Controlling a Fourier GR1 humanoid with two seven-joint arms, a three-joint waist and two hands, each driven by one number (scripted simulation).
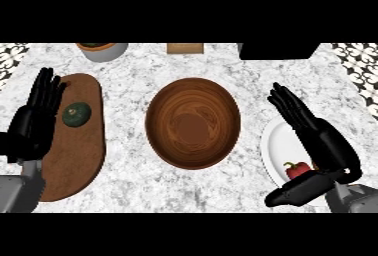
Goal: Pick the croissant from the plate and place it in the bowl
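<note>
Plate item: red bell pepper on white plate, only the tip of a croissant visible.
Bowl: brown wooden bowl, mid-surface.
Right robot hand: wide, fingers straight, over plate.
Left robot hand: wide, resting beside green squash on wooden board.

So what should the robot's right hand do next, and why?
Probably lower the right hand toward the white plate beneath it. Its fingers are straight and hold nothing, the brown wooden bowl has nothing in it, and a red pepper shows on the plate; only the tip of a croissant is visible.
</note>
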